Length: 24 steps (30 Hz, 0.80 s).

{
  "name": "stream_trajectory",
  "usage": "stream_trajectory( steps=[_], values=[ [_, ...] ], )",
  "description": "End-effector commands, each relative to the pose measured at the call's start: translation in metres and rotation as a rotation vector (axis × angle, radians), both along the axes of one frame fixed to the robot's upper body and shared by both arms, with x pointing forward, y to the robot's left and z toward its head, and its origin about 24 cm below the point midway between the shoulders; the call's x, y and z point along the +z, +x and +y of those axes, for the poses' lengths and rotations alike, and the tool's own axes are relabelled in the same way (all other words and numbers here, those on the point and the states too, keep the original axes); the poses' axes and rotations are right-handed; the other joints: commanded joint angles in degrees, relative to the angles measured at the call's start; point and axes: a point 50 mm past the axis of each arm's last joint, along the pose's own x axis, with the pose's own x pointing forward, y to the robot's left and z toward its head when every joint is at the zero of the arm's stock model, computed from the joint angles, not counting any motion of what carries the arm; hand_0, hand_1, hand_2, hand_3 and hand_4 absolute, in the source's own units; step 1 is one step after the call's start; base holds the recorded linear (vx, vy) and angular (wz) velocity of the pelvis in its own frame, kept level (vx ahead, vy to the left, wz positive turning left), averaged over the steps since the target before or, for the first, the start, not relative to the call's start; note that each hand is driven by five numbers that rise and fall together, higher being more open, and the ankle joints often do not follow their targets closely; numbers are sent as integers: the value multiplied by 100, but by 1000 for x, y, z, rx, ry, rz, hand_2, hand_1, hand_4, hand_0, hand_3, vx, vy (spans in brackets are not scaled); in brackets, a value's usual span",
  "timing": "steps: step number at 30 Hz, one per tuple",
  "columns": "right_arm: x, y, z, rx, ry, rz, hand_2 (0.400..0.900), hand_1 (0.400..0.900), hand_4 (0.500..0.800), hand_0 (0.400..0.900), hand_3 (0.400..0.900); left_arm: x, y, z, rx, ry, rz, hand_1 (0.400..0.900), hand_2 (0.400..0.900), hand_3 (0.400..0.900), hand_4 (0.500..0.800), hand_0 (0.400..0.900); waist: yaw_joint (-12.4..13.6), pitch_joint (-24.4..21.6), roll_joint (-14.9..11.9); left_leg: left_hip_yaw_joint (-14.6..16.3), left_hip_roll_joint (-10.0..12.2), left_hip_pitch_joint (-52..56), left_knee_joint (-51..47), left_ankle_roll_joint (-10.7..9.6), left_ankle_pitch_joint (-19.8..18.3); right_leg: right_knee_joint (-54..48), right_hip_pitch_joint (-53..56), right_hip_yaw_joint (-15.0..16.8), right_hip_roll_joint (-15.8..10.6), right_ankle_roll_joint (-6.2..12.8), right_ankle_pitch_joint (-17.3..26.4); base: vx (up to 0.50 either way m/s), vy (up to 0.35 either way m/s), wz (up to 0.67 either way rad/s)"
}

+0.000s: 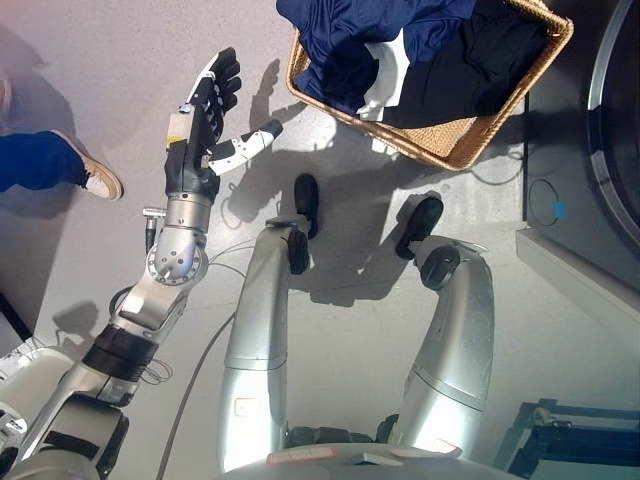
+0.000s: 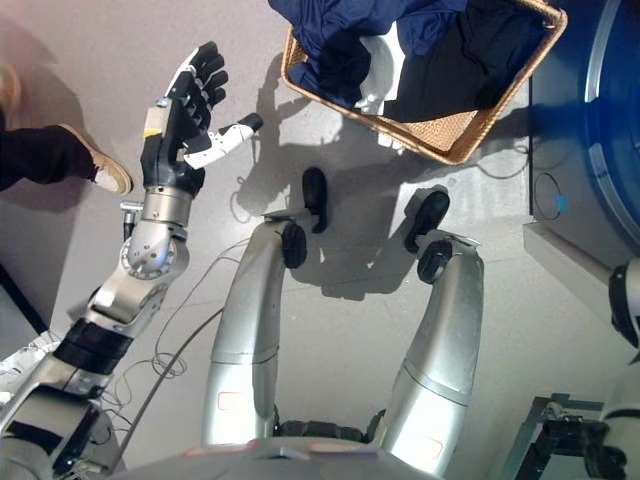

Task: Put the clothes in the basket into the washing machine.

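A wicker basket stands on the floor at the top centre. It holds dark blue clothes, a black garment and a white piece. My left hand is raised to the left of the basket, open, fingers straight and spread, holding nothing. It is apart from the basket. The washing machine shows as a round door rim at the right edge. My right hand shows in no view.
A person's leg in blue trousers and a tan shoe stands at the left, close to my left arm. A dark frame sits at the lower right. A grey ledge runs below the machine.
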Motion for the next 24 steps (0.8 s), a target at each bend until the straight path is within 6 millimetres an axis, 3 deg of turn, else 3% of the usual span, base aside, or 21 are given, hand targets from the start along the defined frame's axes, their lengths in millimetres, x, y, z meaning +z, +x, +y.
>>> stream_trajectory(
  steps=[1,10,12,13,14,16,17,18,24],
  values=[
    [6,-13,-6,-76,-193,18,900,900,800,900,900,4,-23,-5,-40,-126,-112,900,900,900,800,900,-226,-743,415,-702,3,20,109,-263,-455,-82,-174,-292,258,242,289,-14,22,-5],
    [-6,24,42,182,-278,-37,900,900,800,900,900,2,-23,-3,-1,-161,-118,900,900,900,800,900,-363,-847,290,-702,11,123,-25,-276,-385,-310,52,-334,312,273,381,-8,19,-3],
    [-14,32,58,298,-241,-83,900,900,800,900,900,-1,-21,-1,22,-184,-112,900,900,900,800,900,-424,-852,243,-694,15,230,-136,-287,-355,-439,204,-352,339,284,408,-22,52,-7],
    [-16,39,80,434,-216,-161,900,900,800,900,900,-2,-20,2,50,-217,-111,900,900,900,800,900,-517,-856,224,-665,32,340,-262,-298,-342,-566,343,-388,359,297,421,-23,46,-6],
    [-19,37,78,430,-211,-159,900,900,800,900,900,-2,-20,2,47,-212,-109,900,900,900,800,900,-495,-854,205,-667,29,366,-281,-298,-334,-581,370,-392,358,297,425,-27,42,-7],
    [-30,37,107,620,-114,-284,900,900,800,900,900,-9,-16,5,90,-274,-82,900,900,900,800,900,-655,-852,145,-652,45,582,-472,-304,-325,-795,639,-453,404,313,444,-27,34,-7],
    [-32,35,106,614,-109,-282,900,900,800,900,900,-10,-16,4,86,-268,-79,900,900,900,800,900,-623,-846,126,-654,44,618,-493,-305,-317,-815,677,-459,404,313,450,-22,53,-9],
    [-42,32,117,679,-77,-334,900,900,800,900,900,-16,-14,6,109,-283,-52,900,900,900,800,900,-706,-855,104,-642,46,749,-627,-303,-307,-954,837,-488,449,319,459,-15,35,-6],
    [-60,20,135,759,-31,-384,900,900,800,900,900,-26,-14,9,142,-282,-21,900,900,900,800,900,-780,-853,-2,-595,57,1124,-983,-282,-278,-1296,1229,-567,547,341,487,-16,32,-6]
  ],
)
